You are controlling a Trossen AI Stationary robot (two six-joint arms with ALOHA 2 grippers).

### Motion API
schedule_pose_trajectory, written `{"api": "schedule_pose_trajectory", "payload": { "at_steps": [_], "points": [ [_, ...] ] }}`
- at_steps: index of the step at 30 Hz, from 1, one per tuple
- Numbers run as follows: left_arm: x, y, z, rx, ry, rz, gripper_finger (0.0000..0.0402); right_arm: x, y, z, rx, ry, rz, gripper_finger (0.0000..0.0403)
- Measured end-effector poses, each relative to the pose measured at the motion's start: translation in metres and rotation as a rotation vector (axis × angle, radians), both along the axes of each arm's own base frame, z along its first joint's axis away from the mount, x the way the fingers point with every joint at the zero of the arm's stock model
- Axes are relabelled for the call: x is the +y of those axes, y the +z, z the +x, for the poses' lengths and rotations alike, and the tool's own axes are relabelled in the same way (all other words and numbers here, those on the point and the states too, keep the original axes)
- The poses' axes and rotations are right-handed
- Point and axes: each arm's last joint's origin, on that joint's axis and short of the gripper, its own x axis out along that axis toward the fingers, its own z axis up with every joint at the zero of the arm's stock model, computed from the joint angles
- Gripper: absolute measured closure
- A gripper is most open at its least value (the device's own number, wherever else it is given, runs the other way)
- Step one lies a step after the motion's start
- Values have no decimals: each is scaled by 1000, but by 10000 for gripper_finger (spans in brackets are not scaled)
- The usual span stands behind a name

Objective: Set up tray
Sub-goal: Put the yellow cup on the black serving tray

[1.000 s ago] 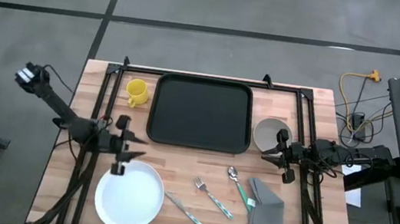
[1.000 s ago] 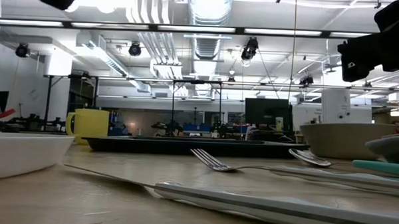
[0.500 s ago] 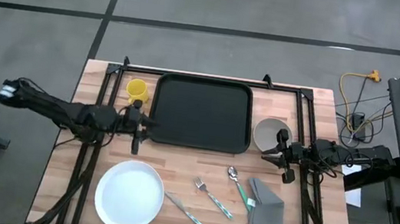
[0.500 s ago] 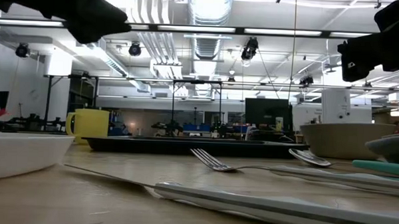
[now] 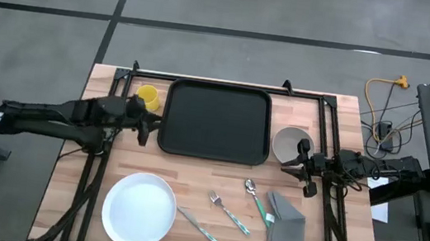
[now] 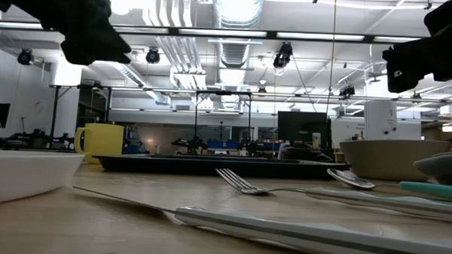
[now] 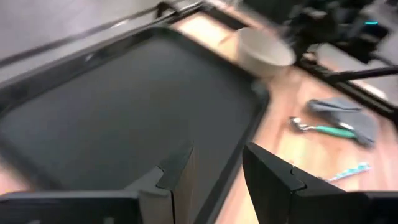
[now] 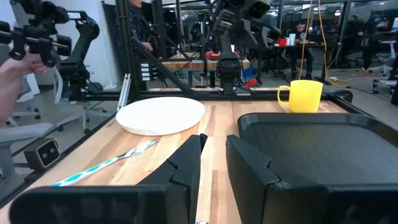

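- Left gripper is hovering at the left edge of the tray, just beside the yellow mug; its fingers are standing apart, gripping nothing.
- Left arm is raised well above the table's left side, reaching in toward the tray.
- Tray is sitting flat at the table's back centre, bare.
- Right gripper is waiting at the right edge beside the bowl, jaws narrowly parted, holding nothing.
- White plate, knife, fork, spoon and grey napkin are lying on the front of the table.
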Motion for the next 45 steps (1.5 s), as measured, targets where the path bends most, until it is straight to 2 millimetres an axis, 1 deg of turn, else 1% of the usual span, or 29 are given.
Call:
{"api": "schedule_pose_trajectory", "payload": {
  "at_steps": [5, 8, 11, 14, 17, 20, 26, 29, 34, 41, 45],
  "points": [
    [14, 14, -2, 181, 118, -56, 285, 0, 0, 0, 0, 0, 0, 335],
    [24, 22, -3, 273, 171, -121, 285, 0, 0, 0, 0, 0, 0, 335],
    [35, 24, 1, 315, 173, -197, 285, 0, 0, 0, 0, 0, -1, 335],
    [46, 25, 6, 317, 138, -268, 285, 0, 0, 0, 0, 0, 0, 335],
    [60, 21, 9, 364, 170, -302, 285, 0, 0, 0, 0, 0, 0, 335],
    [75, 12, 8, 436, 223, -345, 285, 0, 0, 0, 0, 0, -1, 335],
    [103, -8, 7, 543, 275, -416, 285, 0, 0, 0, 0, 0, 0, 335],
    [114, -12, 7, 575, 285, -422, 285, 0, 0, 0, -1, 0, -1, 335],
    [125, -14, 8, 606, 278, -415, 285, 0, 0, 0, 0, 0, -1, 335],
    [136, -10, 16, 632, 250, -366, 285, 0, 0, 0, 0, 0, 0, 335],
    [141, -11, 17, 650, 263, -366, 285, 0, 0, 0, 0, 0, 0, 335]
  ]
}}
